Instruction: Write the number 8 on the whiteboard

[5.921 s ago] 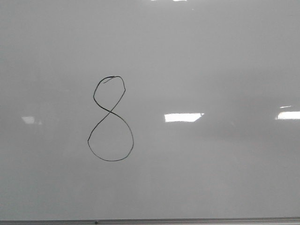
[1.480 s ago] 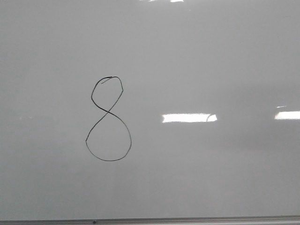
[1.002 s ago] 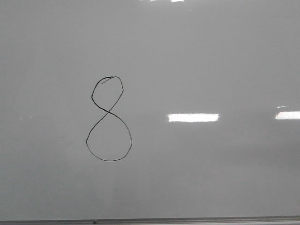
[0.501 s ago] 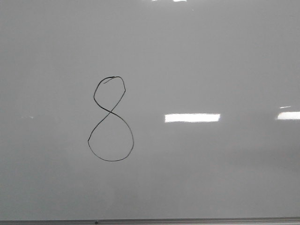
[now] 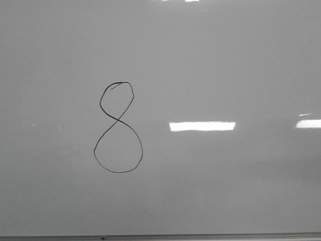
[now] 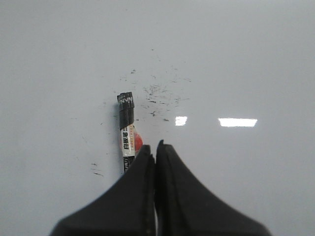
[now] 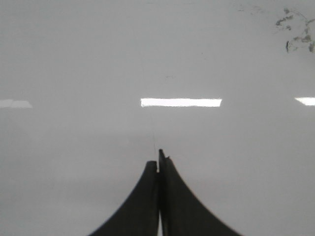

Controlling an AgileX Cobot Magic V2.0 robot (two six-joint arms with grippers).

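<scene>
In the left wrist view we see the left pincer with its two black fingers pressed together, nothing between the tips. Just beside it, on the pale surface, lies a marker with a black cap end and a white label carrying a red patch; its lower end passes behind the left finger, so we cannot tell whether it touches the pincer. Beyond the marker's cap we find a scatter of small dark ink flecks, with a couple more off to the side, and two bright light reflections.

In the right wrist view, the right pincer is likewise closed, its fingers meeting along a thin seam and holding nothing. It hangs over a glossy grey surface crossed by a long bright reflection, with a smudge of dark marks in the far corner.

In the front view, neither pincer shows. The whiteboard fills the picture, its thin grey edge strip along the bottom. The number 8 stands left of the board's centre: a thin black line, small loop above, larger round loop below, closed and complete.
</scene>
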